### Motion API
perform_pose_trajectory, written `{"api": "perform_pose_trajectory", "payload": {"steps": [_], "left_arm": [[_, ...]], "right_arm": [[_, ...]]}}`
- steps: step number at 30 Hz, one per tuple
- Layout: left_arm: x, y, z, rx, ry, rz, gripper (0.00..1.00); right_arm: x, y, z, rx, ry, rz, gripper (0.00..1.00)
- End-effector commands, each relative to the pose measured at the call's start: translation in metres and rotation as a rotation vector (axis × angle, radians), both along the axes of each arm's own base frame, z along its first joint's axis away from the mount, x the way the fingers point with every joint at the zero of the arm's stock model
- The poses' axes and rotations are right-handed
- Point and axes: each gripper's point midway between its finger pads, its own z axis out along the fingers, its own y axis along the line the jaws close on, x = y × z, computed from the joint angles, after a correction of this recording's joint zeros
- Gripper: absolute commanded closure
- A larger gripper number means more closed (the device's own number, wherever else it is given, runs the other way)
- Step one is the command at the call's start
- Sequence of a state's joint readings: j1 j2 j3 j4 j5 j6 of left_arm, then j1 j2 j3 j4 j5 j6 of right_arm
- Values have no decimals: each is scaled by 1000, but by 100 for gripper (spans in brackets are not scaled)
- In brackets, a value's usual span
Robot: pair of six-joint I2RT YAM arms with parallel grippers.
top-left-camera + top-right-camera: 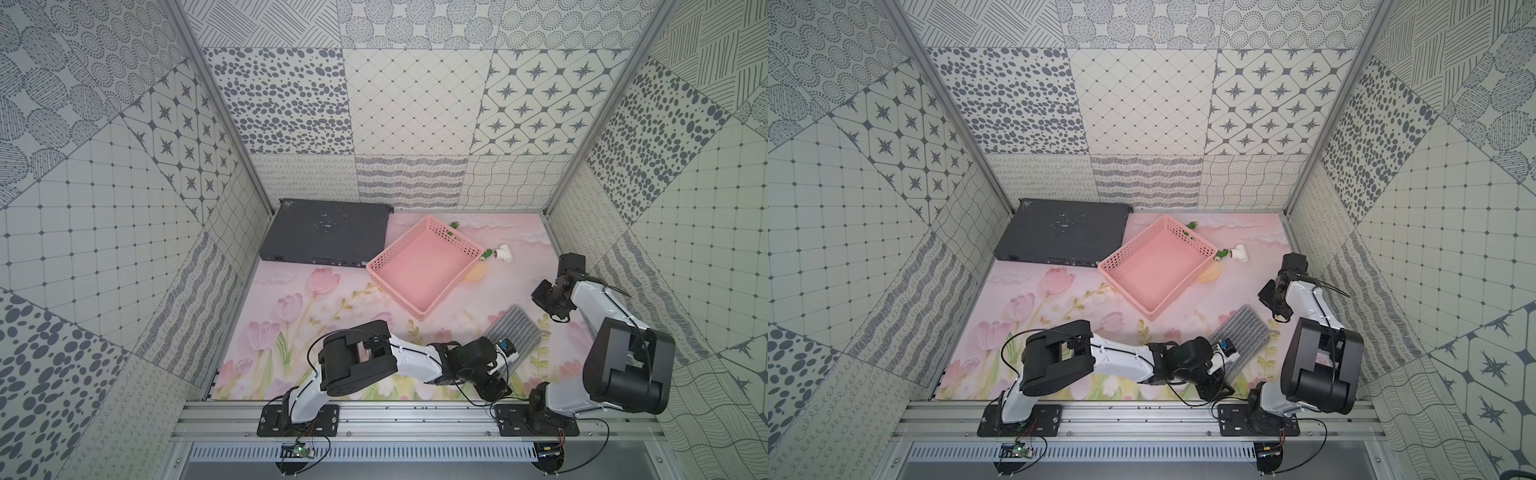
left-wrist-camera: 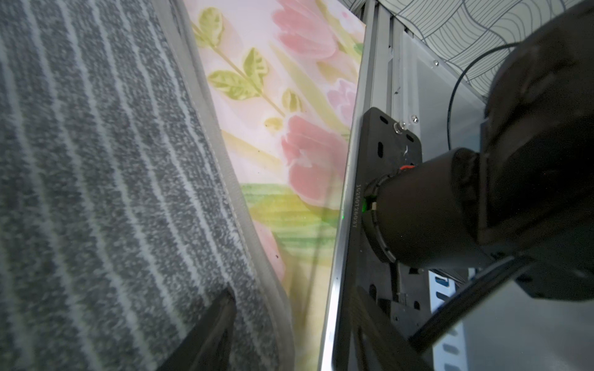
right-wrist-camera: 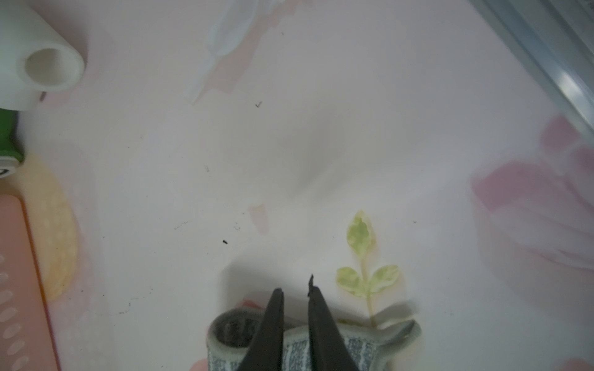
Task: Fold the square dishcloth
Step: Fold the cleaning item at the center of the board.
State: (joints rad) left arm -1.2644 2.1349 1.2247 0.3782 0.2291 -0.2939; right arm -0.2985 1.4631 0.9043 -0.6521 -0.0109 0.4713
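Right wrist view: the right gripper [image 3: 295, 290] holds its 2 fingers a narrow gap apart, gripping nothing, above an edge of the square dishcloth [image 3: 363, 350]. The left gripper [image 2: 295, 298] has its jaws spread wide, 1 finger [image 2: 209, 331] over the cloth, nothing held. In both top views the dishcloth [image 1: 517, 328] [image 1: 1241, 328] lies folded on the floral mat [image 1: 332, 299], near the pink basket [image 1: 419, 270].

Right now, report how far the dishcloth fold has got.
Done: the dishcloth lies as a once-doubled rectangle, layered edges showing in the right wrist view. In hand: the right gripper hangs slightly open at its far end, the left gripper over its near end. Left: perhaps a second fold.
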Motion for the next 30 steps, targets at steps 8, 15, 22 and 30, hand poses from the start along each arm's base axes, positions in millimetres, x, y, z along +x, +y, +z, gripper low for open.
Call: {"api": "perform_pose_trajectory", "payload": {"steps": [8, 15, 22, 30], "left_arm": [[-6, 7, 70, -118, 17, 23, 41], [6, 19, 52, -47, 95, 142, 57], [14, 28, 10, 40, 236, 226, 73], [32, 47, -19, 119, 306, 324, 78]], "right_arm": [[11, 32, 26, -32, -73, 119, 77], [4, 59, 38, -40, -80, 194, 77], [-15, 74, 31, -30, -30, 230, 80], [-32, 81, 4, 20, 59, 223, 82]]}}
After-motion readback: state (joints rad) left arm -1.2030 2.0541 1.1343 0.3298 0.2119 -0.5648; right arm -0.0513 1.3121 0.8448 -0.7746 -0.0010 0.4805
